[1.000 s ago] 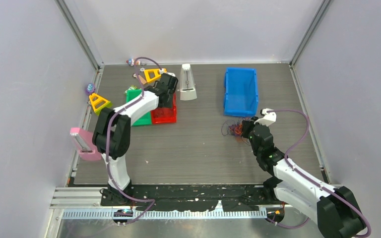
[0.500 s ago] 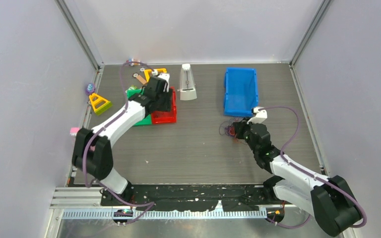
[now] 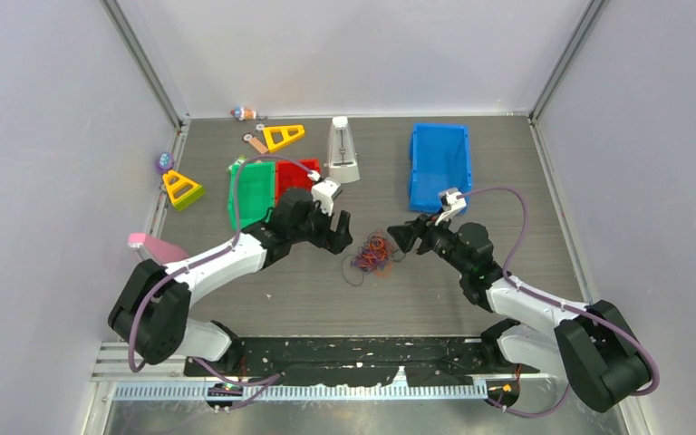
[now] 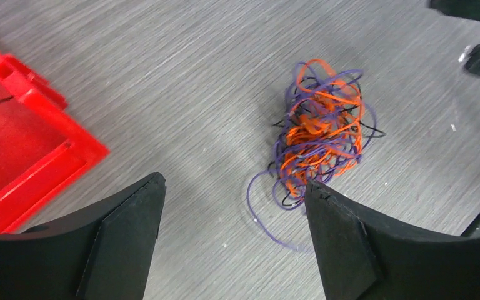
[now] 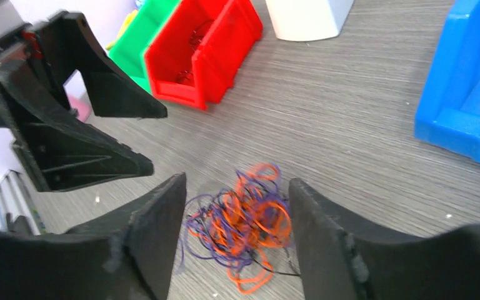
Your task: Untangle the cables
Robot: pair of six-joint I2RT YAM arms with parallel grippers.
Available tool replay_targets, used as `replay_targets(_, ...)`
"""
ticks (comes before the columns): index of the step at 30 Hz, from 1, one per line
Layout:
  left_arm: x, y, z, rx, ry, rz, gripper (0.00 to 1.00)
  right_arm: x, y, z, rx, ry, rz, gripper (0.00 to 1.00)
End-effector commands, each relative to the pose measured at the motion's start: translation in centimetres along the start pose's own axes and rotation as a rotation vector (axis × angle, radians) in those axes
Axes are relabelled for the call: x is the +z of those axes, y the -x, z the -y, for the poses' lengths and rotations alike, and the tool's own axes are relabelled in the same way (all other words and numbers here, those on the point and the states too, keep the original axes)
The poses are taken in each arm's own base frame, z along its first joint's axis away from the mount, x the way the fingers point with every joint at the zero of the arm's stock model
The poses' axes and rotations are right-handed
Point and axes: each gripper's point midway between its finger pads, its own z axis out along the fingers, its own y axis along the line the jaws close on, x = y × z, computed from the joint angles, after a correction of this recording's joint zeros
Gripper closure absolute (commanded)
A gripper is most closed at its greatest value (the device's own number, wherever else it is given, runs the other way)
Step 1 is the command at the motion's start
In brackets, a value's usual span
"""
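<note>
- My two arms reach in from the near edge of the table (image 3: 263, 299) and face each other around its middle.
- My left claw (image 3: 339, 232) is spread wide with nothing in it. In its wrist view (image 4: 234, 185) the grey tabletop shows between the fingers.
- My right claw (image 3: 401, 237) is spread wide too, and it grips nothing. It points toward the left claw.
- The cables (image 3: 373, 254) lie on the table between the two claws as one loose clump of orange-red, dark purple and black strands. The clump is near both claws and held by neither.
- From my left wrist the clump (image 4: 319, 134) sits just past my right-hand finger (image 4: 344, 244), and one purple loop trails toward that finger. I cannot tell whether they touch.
- From my right wrist the clump (image 5: 247, 219) shows in the gap between my fingers.
- Farther back on the left a red bin (image 3: 292, 174) and a green bin (image 3: 252, 192) stand side by side.
- A blue bin (image 3: 439, 165) stands behind my right claw, well apart from the cables.
</note>
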Motion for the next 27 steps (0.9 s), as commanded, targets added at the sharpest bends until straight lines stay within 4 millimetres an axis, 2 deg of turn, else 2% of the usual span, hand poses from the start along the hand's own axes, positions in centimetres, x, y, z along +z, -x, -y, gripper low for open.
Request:
replay_targets(1,0.8,4.0,2.4,0.036,-0.144,0.172,0.16,0.6,1.7,0.6,-0.027,-0.052,0.036,0.28)
replay_targets(6,1.8,1.7,2.5,0.026,-0.173,0.120,0.17,0.1,0.9,2.6,-0.037,-0.156,0.005,0.27)
replay_targets(11,2.4,-0.2,3.3,0.022,-0.233,0.023,0.19,-0.1,-0.7,3.1,-0.039,-0.166,-0.056,0.34)
replay_targets(17,3.8,-2.0,4.3,0.011,-0.277,-0.085,0.21,-0.3,-2.9,2.3,-0.027,-0.100,-0.129,0.37)
replay_targets(22,5.2,-3.1,4.8,-0.010,-0.293,-0.161,0.23,1.0,-4.2,1.2,-0.004,-0.031,-0.197,0.38)
replay_targets(27,5.9,-3.4,5.2,-0.038,-0.316,-0.191,0.34,2.3,-5.9,0.5,0.027,0.004,-0.271,0.40)
